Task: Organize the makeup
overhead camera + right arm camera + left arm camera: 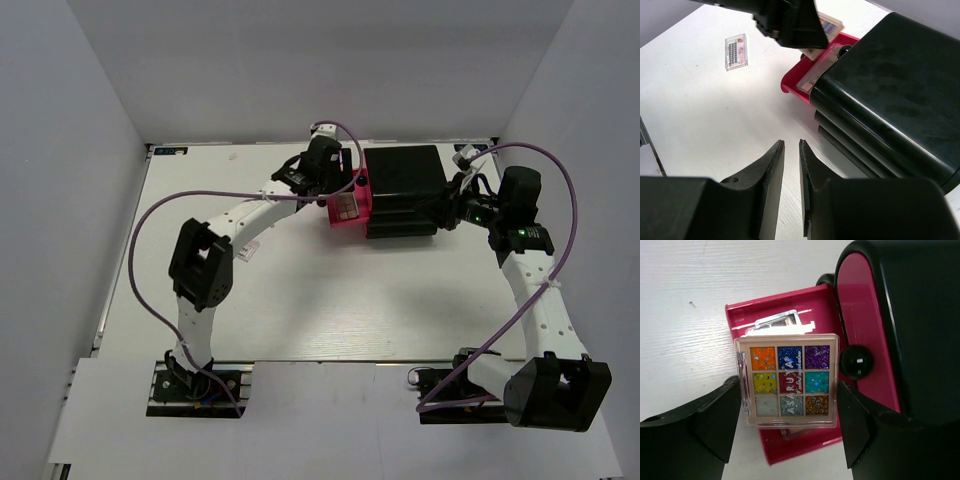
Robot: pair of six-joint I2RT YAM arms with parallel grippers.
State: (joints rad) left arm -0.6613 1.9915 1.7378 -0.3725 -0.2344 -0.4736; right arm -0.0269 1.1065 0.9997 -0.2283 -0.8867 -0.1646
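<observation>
Left wrist view alone showed the square palette (788, 380) held above the pulled-out pink drawer (747, 317) between the spread left gripper (788, 427) fingers. Right gripper (790, 187) was closed, empty, beside the black box (890, 95); a small card (736, 51) lay apart on the table (700, 120).

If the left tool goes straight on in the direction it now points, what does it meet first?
Probably the open pink drawer, beyond the square glitter palette held between the fingers of the left tool. Depth is unclear.
</observation>
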